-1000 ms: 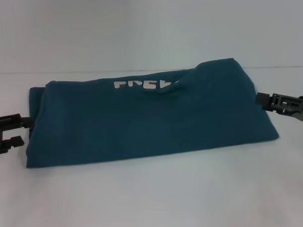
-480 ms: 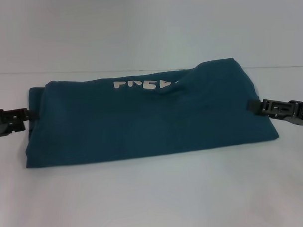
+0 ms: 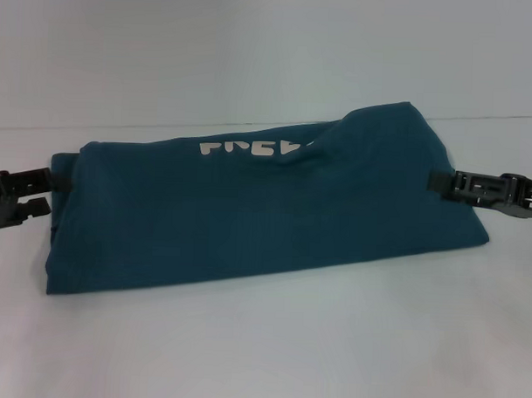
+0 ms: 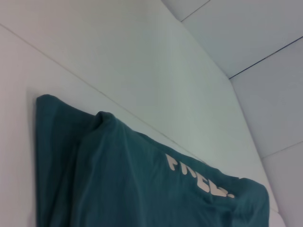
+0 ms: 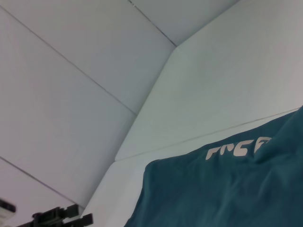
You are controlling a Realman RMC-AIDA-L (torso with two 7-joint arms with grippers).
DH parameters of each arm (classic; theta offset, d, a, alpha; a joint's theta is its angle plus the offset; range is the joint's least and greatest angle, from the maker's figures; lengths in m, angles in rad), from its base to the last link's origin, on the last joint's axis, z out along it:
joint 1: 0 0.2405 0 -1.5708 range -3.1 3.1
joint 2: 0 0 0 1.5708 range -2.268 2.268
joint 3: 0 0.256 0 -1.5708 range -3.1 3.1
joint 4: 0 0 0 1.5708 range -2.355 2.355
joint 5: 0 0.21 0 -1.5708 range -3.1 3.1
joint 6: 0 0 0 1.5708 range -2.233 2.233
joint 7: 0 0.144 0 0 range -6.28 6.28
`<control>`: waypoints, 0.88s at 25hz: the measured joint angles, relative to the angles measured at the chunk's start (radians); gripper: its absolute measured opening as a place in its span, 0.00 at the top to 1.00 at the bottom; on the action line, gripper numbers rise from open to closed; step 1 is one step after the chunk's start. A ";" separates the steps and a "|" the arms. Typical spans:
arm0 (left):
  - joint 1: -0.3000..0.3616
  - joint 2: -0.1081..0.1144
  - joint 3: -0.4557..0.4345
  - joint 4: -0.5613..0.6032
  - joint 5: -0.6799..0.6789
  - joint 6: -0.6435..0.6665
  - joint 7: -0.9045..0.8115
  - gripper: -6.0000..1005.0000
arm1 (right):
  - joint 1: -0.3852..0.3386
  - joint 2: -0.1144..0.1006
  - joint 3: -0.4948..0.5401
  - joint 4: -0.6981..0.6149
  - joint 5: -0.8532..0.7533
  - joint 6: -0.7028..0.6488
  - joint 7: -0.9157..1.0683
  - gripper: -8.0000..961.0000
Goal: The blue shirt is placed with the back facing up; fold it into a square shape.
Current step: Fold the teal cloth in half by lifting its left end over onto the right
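Grippers (image 3: 41, 191) (image 3: 437, 181) flank folded blue shirt (image 3: 266, 208).

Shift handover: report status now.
Left pincer open at blue shirt's left edge. Right pincer at its right edge. Shirt folded into long band, not square. No obstructions.

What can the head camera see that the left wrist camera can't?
Only the head view shows both hands: the left hand at the shirt's left end, fingers apart, and the right hand at its right end. The left wrist view shows wall panel seams above the table. Both show the blue shirt with white letters.
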 joint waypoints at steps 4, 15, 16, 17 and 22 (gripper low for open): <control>0.000 -0.002 -0.002 0.000 -0.008 0.000 -0.001 0.30 | 0.023 -0.008 -0.004 -0.002 -0.001 0.085 0.049 0.24; -0.003 -0.009 0.006 0.001 -0.009 0.005 0.012 0.30 | 0.298 -0.035 -0.072 -0.066 -0.312 0.344 0.391 0.24; -0.003 -0.010 0.007 0.001 -0.009 0.007 0.013 0.30 | 0.321 -0.028 -0.074 -0.066 -0.347 0.371 0.413 0.24; -0.003 -0.010 0.008 0.000 -0.009 0.010 0.013 0.30 | 0.339 -0.022 -0.079 -0.067 -0.379 0.399 0.433 0.24; 0.000 -0.022 0.010 -0.001 -0.004 0.019 0.013 0.30 | 0.396 0.006 -0.164 -0.067 -0.522 0.539 0.550 0.24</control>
